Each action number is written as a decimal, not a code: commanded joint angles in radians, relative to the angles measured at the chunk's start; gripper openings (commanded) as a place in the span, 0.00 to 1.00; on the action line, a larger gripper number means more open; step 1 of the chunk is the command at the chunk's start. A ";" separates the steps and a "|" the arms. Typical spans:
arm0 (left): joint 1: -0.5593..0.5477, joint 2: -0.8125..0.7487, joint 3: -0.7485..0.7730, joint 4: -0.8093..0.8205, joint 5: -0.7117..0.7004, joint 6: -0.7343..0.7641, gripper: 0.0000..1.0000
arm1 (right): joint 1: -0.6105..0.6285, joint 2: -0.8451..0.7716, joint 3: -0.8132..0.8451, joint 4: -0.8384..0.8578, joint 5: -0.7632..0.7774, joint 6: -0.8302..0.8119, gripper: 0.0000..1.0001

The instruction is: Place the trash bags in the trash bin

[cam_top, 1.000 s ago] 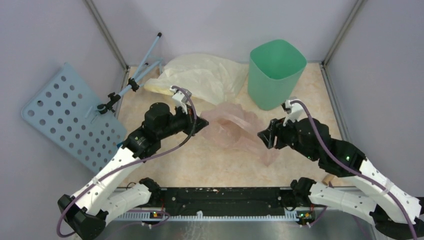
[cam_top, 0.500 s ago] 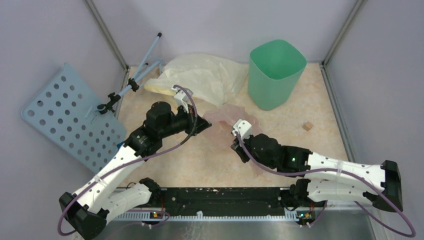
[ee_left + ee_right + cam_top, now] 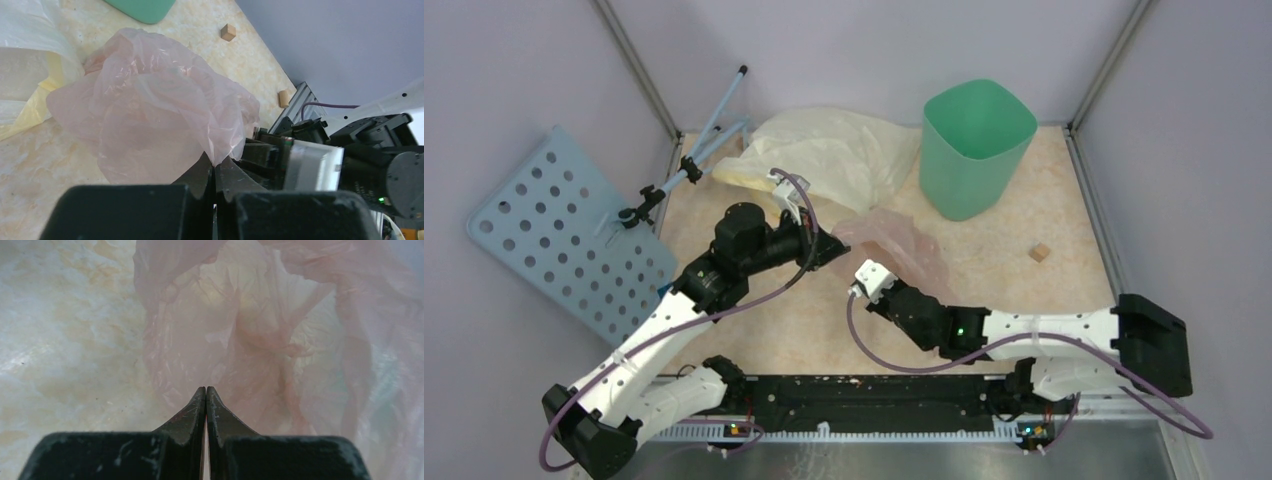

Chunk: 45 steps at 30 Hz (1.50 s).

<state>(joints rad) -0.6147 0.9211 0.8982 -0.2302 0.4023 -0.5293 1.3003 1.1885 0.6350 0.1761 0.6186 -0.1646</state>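
Observation:
The pale-pink trash bag [image 3: 902, 247] lies crumpled in the middle of the table. My left gripper [image 3: 834, 244] is shut on its left edge, and in the left wrist view a fold of the trash bag [image 3: 150, 100] runs to a point between the jaw tips [image 3: 215, 166]. My right gripper [image 3: 864, 290] sits low at the bag's near-left side. Its jaws [image 3: 205, 389] are shut, their tips over the bag's edge [image 3: 260, 330], and no film shows between them. The mint-green trash bin [image 3: 976, 150] stands upright at the back right, apart from both grippers.
A larger pale-yellow bag [image 3: 839, 150] lies behind the pink one, touching it. A small wooden block [image 3: 1038, 252] sits right of the bag. Blue rods on a stand [image 3: 704, 140] and a perforated blue panel [image 3: 564, 235] are at the left wall.
My right arm swung from the bag's right side round to its near-left side, stretching out low, and its jaws closed. The left gripper kept its hold and barely moved.

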 commanded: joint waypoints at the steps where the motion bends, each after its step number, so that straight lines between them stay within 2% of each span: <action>1: 0.005 -0.007 0.015 0.058 0.006 -0.005 0.00 | 0.001 0.091 -0.003 0.131 0.080 -0.063 0.00; 7: 0.004 -0.020 0.010 0.059 0.013 -0.006 0.00 | -0.042 0.177 -0.025 0.222 0.042 -0.086 0.00; 14: 0.004 -0.044 0.032 0.039 0.030 -0.001 0.00 | -0.138 0.190 -0.048 0.320 0.007 -0.093 0.00; 17: 0.005 -0.050 0.049 0.030 0.045 0.004 0.00 | -0.165 0.208 -0.049 0.350 0.054 -0.097 0.00; 19: 0.005 -0.058 0.060 0.005 0.007 0.016 0.00 | -0.175 0.208 -0.050 0.349 0.077 -0.105 0.00; 23: 0.005 -0.067 0.060 -0.005 -0.014 0.031 0.00 | -0.183 0.160 -0.089 0.377 0.116 -0.106 0.00; 30: 0.005 -0.028 0.069 0.038 0.073 -0.010 0.00 | -0.215 0.060 -0.158 0.430 -0.003 -0.082 0.00; 34: 0.005 -0.014 0.078 0.064 0.101 -0.039 0.00 | -0.238 0.076 -0.149 0.477 -0.033 -0.105 0.00; 38: 0.005 0.001 0.093 0.082 0.140 -0.068 0.00 | -0.297 0.072 -0.120 0.473 -0.132 -0.070 0.00; 45: 0.006 0.031 0.112 0.137 0.213 -0.133 0.00 | -0.305 0.114 -0.091 0.461 -0.241 -0.108 0.00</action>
<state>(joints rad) -0.6147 0.9413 0.9653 -0.1947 0.5468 -0.6098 0.9981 1.2804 0.4877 0.5983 0.4820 -0.2604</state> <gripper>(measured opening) 0.005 0.003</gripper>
